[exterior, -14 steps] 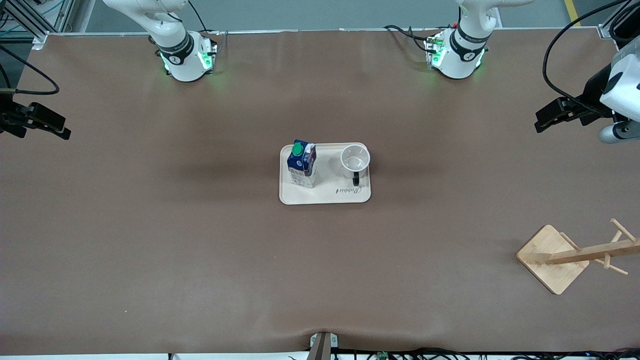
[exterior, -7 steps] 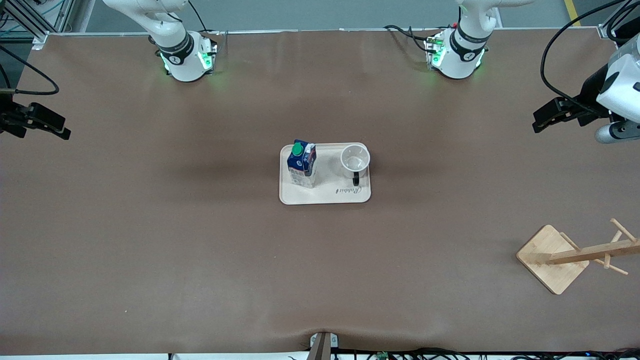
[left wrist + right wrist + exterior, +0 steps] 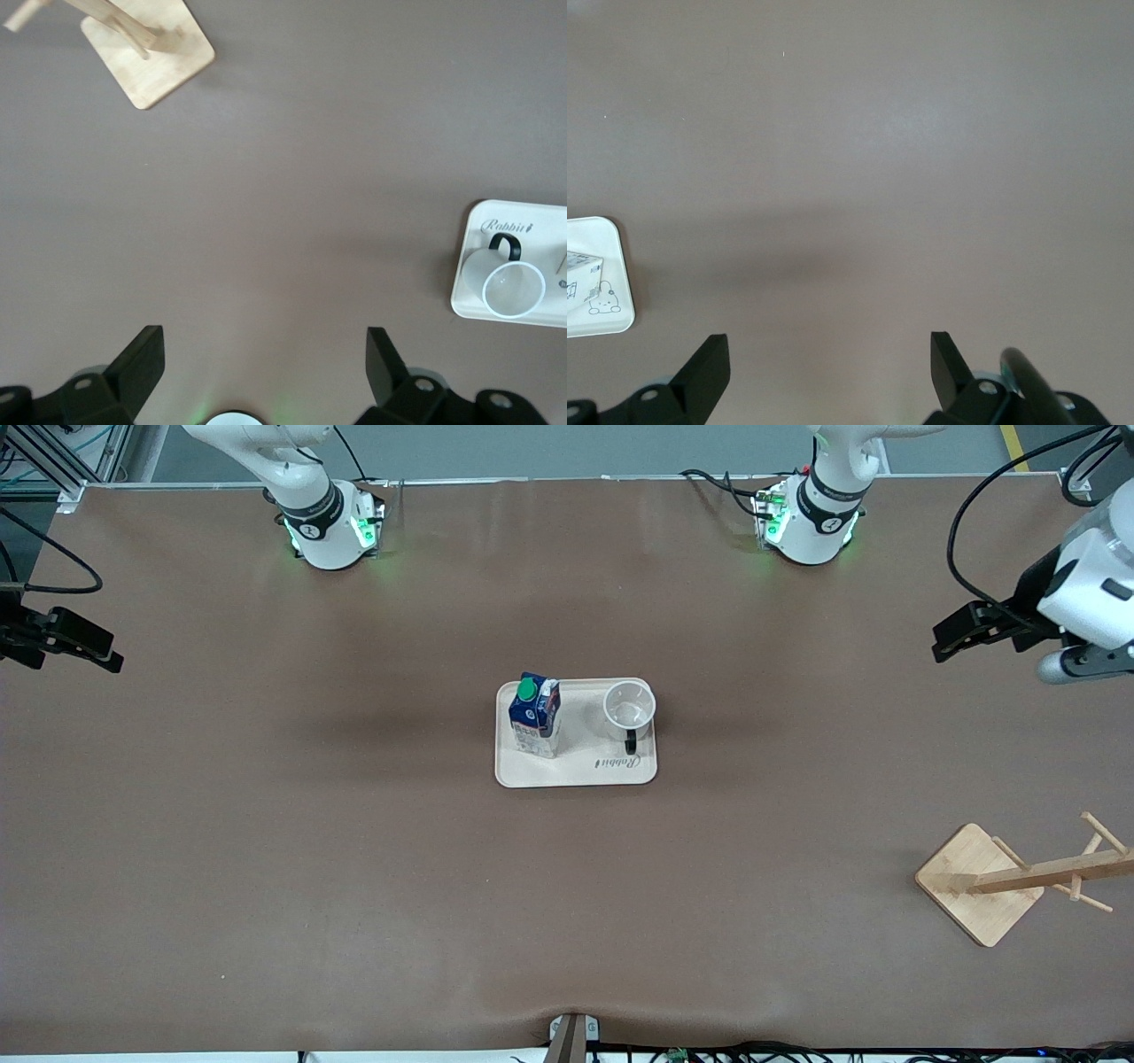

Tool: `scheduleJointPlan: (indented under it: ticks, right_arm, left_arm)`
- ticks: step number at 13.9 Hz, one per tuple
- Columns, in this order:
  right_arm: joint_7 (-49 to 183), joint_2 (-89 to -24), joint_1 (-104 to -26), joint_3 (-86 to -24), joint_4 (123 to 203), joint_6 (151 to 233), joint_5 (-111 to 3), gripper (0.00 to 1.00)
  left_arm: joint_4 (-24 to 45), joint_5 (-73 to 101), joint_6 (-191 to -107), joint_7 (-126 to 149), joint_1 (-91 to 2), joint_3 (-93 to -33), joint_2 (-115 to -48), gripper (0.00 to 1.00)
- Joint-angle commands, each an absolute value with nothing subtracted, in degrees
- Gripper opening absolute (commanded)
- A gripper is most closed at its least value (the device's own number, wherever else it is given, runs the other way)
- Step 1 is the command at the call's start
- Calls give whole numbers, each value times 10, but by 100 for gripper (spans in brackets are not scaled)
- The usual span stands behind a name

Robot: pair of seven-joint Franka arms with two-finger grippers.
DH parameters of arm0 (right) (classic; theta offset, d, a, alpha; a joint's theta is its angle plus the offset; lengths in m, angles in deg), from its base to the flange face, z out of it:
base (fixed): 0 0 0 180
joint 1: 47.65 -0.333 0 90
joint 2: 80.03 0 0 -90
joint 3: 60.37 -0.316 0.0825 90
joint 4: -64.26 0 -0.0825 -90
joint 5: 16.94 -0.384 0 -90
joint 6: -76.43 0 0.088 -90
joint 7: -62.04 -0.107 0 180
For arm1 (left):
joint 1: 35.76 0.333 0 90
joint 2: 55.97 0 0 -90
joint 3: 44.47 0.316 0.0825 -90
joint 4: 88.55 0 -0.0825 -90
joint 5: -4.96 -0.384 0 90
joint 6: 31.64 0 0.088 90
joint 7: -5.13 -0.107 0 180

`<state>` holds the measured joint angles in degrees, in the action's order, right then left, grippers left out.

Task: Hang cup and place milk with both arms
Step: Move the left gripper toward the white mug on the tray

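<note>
A cream tray (image 3: 576, 772) sits in the middle of the table. The blue and white milk (image 3: 535, 715) stands upright at its end toward the right arm. The white cup (image 3: 629, 708) stands at the end toward the left arm, mouth up, black handle toward the front camera. My left gripper (image 3: 941, 644) hangs open and empty over the left arm's end of the table. Its wrist view shows the cup (image 3: 512, 289) on the tray (image 3: 475, 209). My right gripper (image 3: 112, 659) is open and empty over the right arm's end, with the tray corner (image 3: 616, 243) in its wrist view.
A wooden cup rack (image 3: 1010, 880) with pegs on a square base stands at the left arm's end of the table, nearer to the front camera than the tray. It also shows in the left wrist view as the rack base (image 3: 151, 57). Brown tabletop surrounds the tray.
My left gripper has drifted a little toward the tray. The right gripper, the tray, the milk and the cup have not visibly moved.
</note>
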<state>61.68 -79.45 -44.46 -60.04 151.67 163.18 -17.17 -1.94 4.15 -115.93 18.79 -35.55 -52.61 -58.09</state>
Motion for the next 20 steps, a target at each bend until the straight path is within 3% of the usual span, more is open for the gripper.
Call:
scheduleJointPlan:
  ticks: [1, 10, 20]
  right_arm:
    - [618, -794, -432, -609, 1514, 1627, -177, 100]
    - [618, -794, -431, -609, 1513, 1627, -177, 100]
    - [620, -781, -435, -610, 1510, 1634, -175, 100]
  left_arm:
    - [-18, 42, -1164, 195, -365, -539, -600, 100]
    - [79, 50, -1275, 196, -417, -565, -638, 100]
    - [85, 42, -1377, 307, -509, -565, -749, 100]
